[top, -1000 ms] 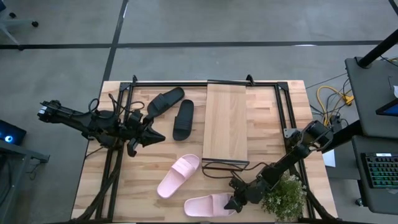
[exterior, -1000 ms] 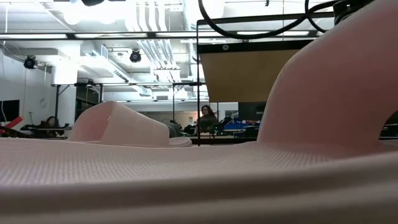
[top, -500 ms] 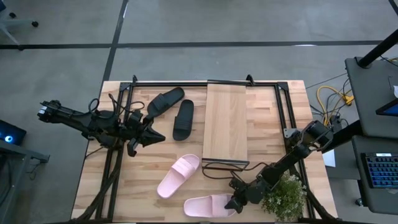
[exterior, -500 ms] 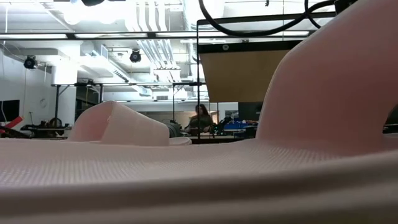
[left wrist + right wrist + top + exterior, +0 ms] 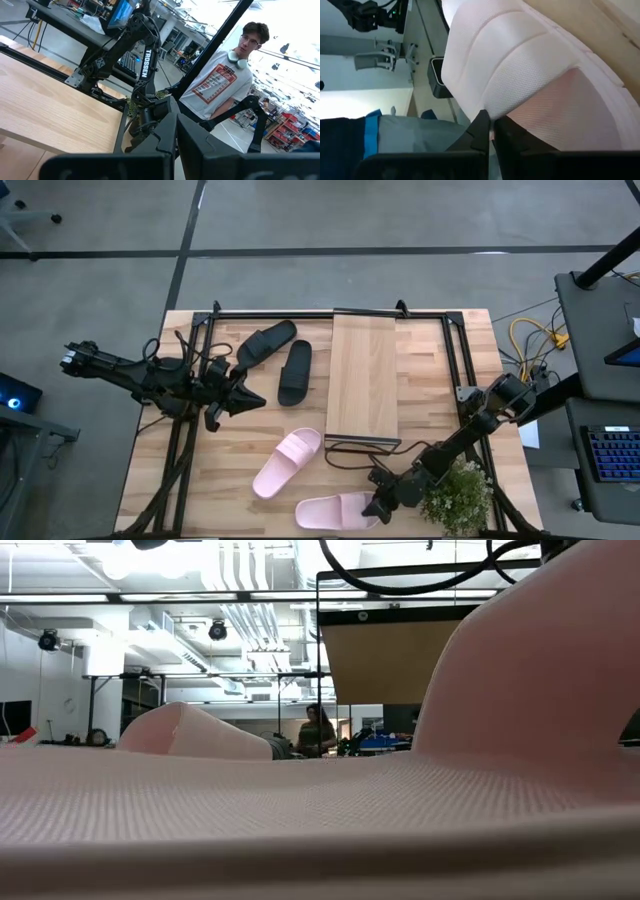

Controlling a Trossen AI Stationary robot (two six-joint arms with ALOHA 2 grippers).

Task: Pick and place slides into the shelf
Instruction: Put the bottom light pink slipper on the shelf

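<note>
Slides lie scattered on the tabletop (image 5: 150, 480), none yet on the shelf (image 5: 363, 375), whose plank sits bare at centre frame in the high view. Two black slides (image 5: 280, 355) rest side by side left of the shelf, and one pink slide (image 5: 287, 463) lies diagonally at lower centre.

The other pink slide (image 5: 335, 510) is at the bottom of the frame, and the right gripper (image 5: 375, 506) is at its strap end. In the right wrist view its fingers (image 5: 482, 131) look pressed together on the strap's edge (image 5: 510, 90), a thin pinch on soft foam. The left gripper (image 5: 242, 395) hovers at left-centre beside the black pair, fingers apparently closed on nothing.

The main risk, as I judge it, is that this shallow grasp slips once the slide's weight hangs from it, dropping or twisting the slide. The swing to the shelf also passes close to its black frame and to the plant (image 5: 460, 495) beside the arm.
</note>
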